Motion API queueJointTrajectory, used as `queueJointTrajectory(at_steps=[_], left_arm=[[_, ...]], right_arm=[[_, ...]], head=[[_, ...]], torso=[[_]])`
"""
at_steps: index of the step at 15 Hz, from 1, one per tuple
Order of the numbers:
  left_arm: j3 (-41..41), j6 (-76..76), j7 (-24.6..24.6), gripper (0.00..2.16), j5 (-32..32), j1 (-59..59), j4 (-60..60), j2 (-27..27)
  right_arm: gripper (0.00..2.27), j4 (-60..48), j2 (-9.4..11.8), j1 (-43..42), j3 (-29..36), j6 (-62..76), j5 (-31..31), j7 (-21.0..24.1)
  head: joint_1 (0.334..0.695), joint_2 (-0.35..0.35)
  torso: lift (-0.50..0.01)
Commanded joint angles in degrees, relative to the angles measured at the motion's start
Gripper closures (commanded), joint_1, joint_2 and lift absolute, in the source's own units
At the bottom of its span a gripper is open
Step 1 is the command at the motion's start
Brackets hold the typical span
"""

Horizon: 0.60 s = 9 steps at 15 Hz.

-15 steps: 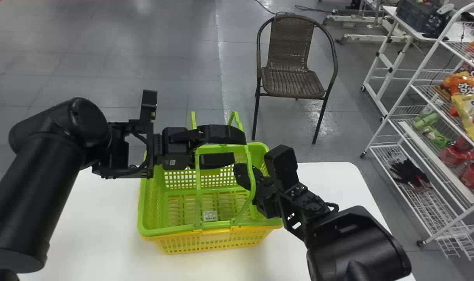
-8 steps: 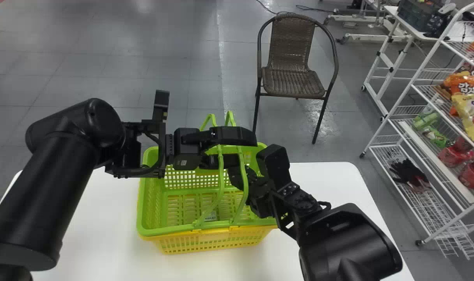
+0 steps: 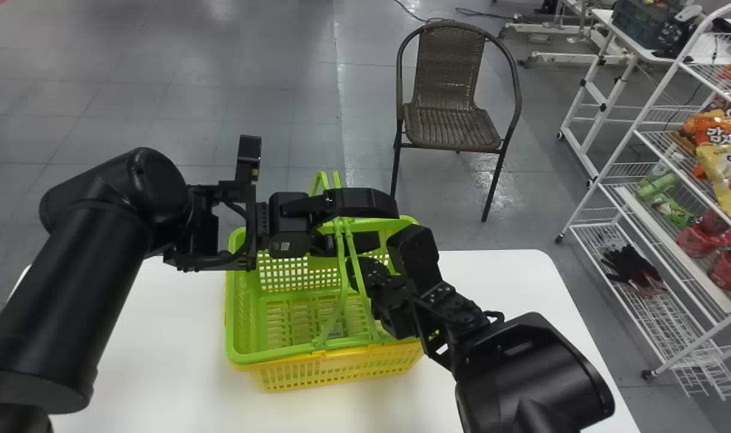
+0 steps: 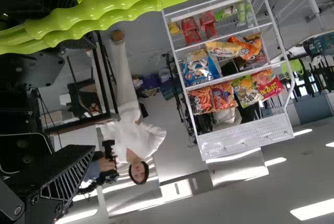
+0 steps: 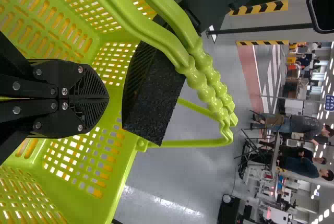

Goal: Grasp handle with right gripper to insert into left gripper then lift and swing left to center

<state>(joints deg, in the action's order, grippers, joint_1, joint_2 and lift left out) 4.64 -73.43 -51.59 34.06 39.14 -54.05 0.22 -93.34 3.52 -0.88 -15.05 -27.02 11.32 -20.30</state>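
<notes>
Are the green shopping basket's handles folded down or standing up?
Standing up: both handles rise above the rim of the green shopping basket, their wavy grips close together.

The left arm (image 3: 70, 288) slanted up from the bottom edge, its wrist (image 3: 212, 231) bent toward the right arm (image 3: 527, 379); the left gripper's (image 3: 385, 225) jaws stood apart. The right gripper (image 3: 354, 272), jaws closed together, pointed inward near it.

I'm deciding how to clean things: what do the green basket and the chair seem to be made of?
The green basket looks like moulded plastic, with smooth, shiny, slotted walls. The chair shows rough brown weave, perhaps synthetic wicker, on slim dark tubing, likely metal.
</notes>
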Motion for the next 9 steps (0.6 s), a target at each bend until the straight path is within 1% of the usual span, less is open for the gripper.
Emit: queueJointTrajectory(at_steps=[1, 4, 8, 9], left_arm=[[-0.2, -0.4, 0.0, 0.14, 0.0, 0.1, 0.0, 0.1], [-0.3, -0.9, 0.0, 0.14, 0.0, 0.2, 0.0, 0.3], [-0.2, -1.6, 0.0, 0.14, 0.0, 0.5, -0.1, 0.3], [-0.2, -1.9, 0.0, 0.14, 0.0, 0.6, -0.1, 0.3]], right_arm=[[2.25, -0.2, 0.0, 0.4, 0.9, 0.0, 0.0, 0.0], [2.25, -4.5, 0.1, 2.6, 4.5, -1.8, -0.4, 0.0], [2.25, -14.6, 0.6, 8.7, 9.8, -3.5, -1.2, -0.1], [2.25, -16.7, 0.8, 10.9, 11.1, -3.3, -1.8, -0.3]], head=[[0.695, -0.114], [0.695, -0.12], [0.695, -0.159], [0.695, -0.18]], torso=[[0.0], [0.0], [0.0], [0.0]])
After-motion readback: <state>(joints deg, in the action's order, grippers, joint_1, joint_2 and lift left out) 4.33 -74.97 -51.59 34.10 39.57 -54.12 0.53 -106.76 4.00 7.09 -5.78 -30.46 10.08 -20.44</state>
